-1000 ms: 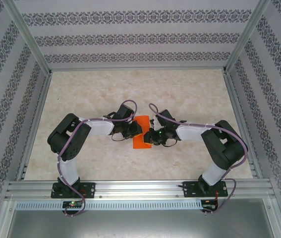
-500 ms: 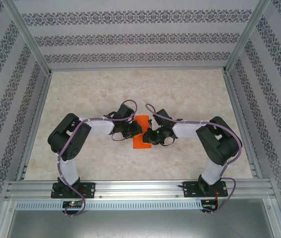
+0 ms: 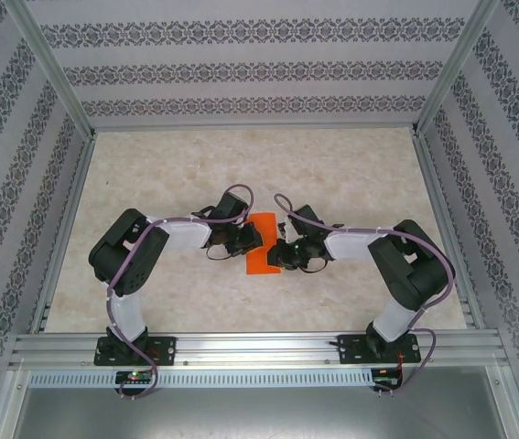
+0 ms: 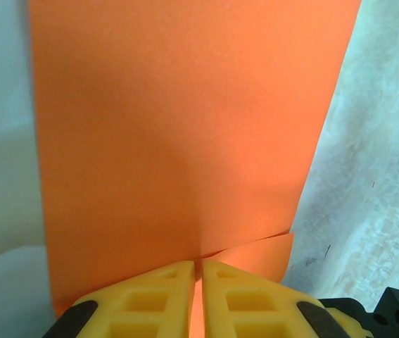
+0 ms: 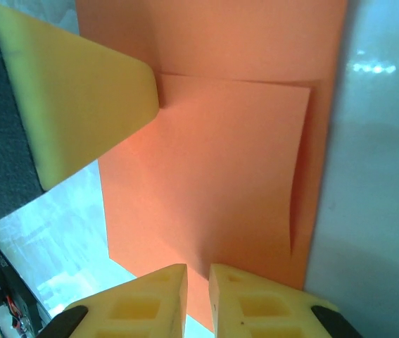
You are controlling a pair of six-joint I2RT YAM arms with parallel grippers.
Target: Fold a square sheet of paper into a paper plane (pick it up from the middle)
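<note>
From above, you see both arms bent inward over the pale marbled table (image 3: pixel 177 174), their wrists meeting at the middle. The orange paper (image 3: pixel 261 265) lies there as a narrow strip between them. The left gripper (image 3: pixel 253 240) sits at the strip's left edge and the right gripper (image 3: pixel 275 253) at its right edge, slightly nearer the bases. From this height the jaws are too small to read.

Your left wrist camera puts the orange paper (image 4: pixel 178 127) across most of the frame, smooth and unmarked, with the table (image 4: pixel 382 155) pale at the right. The left gripper (image 4: pixel 198 266) has its two yellow fingers (image 4: pixel 157 296) pressed together on the paper's near edge, a thin line of orange caught between them. A small flap of a second layer juts out just right of the fingertips.

Your right wrist camera shows the orange paper (image 5: pixel 213 176) doubled over, an upper layer with a curling right edge lying on a wider one. The right gripper (image 5: pixel 198 274) has its jaws slightly open at the near edge, with orange filling the slim gap between them. Across the paper, a yellow finger (image 5: pixel 79 91) of the left gripper touches the upper layer's far corner.
</note>
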